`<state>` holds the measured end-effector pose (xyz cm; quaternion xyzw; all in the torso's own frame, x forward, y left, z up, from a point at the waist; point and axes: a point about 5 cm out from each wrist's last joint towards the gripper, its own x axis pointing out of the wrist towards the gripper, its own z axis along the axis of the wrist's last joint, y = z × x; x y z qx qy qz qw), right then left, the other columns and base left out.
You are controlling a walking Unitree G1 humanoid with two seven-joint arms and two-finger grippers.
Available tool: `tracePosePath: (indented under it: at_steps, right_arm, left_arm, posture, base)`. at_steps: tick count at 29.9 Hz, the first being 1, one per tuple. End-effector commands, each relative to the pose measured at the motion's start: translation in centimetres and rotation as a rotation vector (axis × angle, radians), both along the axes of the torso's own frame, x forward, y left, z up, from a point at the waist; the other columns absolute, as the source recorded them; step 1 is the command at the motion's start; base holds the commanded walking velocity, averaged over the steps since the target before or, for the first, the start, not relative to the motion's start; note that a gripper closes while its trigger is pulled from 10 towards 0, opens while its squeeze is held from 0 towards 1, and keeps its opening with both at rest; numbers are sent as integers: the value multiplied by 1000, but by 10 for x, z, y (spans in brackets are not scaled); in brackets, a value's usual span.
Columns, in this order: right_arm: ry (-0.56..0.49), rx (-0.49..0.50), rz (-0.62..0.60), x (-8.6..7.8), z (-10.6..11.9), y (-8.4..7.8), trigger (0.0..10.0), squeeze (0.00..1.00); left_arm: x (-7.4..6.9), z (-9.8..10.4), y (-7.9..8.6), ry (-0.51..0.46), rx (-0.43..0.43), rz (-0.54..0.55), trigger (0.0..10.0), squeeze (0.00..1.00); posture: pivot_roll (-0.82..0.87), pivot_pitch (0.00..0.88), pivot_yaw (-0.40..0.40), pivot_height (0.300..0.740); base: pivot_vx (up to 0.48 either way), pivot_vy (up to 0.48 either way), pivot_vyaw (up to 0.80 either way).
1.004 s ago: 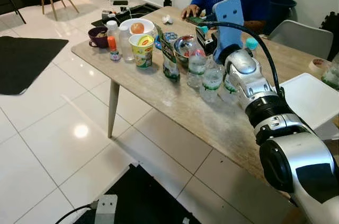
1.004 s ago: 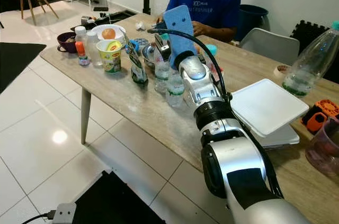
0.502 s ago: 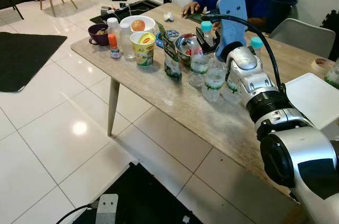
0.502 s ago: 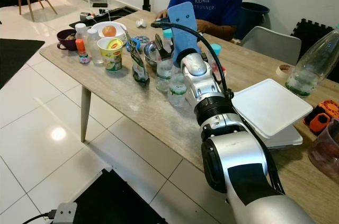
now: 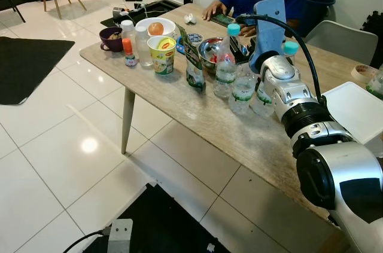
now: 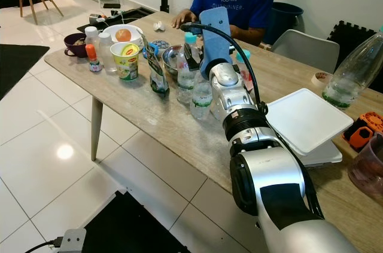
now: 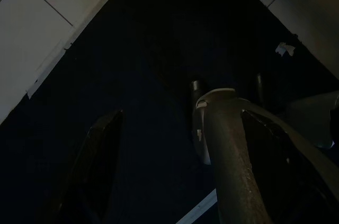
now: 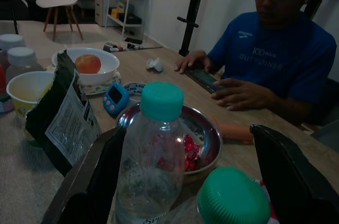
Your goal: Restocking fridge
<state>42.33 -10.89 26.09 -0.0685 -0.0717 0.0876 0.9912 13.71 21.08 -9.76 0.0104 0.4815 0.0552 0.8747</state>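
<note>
Right tool [image 8: 180, 181] has its fingers spread wide, one either side of the teal-capped bottle [image 8: 153, 166], which stands upright on the tabletop [image 5: 197, 115] straight ahead of it. You have the left tool [image 7: 159, 171] hanging idle, fingers apart.

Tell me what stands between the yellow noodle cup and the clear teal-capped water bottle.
In the left eye view, a dark green snack pouch stands upright between the yellow noodle cup and the clear teal-capped water bottle.
</note>
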Motion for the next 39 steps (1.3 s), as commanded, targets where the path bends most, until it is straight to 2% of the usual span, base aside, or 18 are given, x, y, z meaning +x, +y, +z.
tracePosePath:
  at_steps: [1,21,22,23,24,39]
  right_arm:
    - [35,16,-23,1,-3,-5,10000,0]
    - [100,53,-50,2,-12,-9,10000,0]
    - [103,55,-51,2,-12,-9,4157,0]
    - [103,55,-51,2,-12,-9,4157,0]
    - [106,57,-54,2,-12,-10,0,0]
    - [120,65,-51,2,-13,-11,0,0]
  left_arm:
    - [-1,0,0,-1,-5,3,10000,0]
    - [-1,0,1,-2,-2,3,10000,0]
    - [-1,0,1,-2,-1,3,10000,0]
    - [-1,0,1,-2,-1,3,10000,0]
    - [-1,0,2,-3,-1,3,10000,0]
    - [0,1,2,-5,0,4,10000,0]
  posture:
    - [18,25,-87,740]
    - [17,31,-79,740]
    - [17,31,-77,740]
    - [17,31,-77,740]
    - [18,31,-76,740]
    - [16,31,-73,740]
  base:
    - [0,0,0]
    - [0,0,0]
    - [0,0,0]
    - [0,0,0]
    - [0,0,0]
    - [0,0,0]
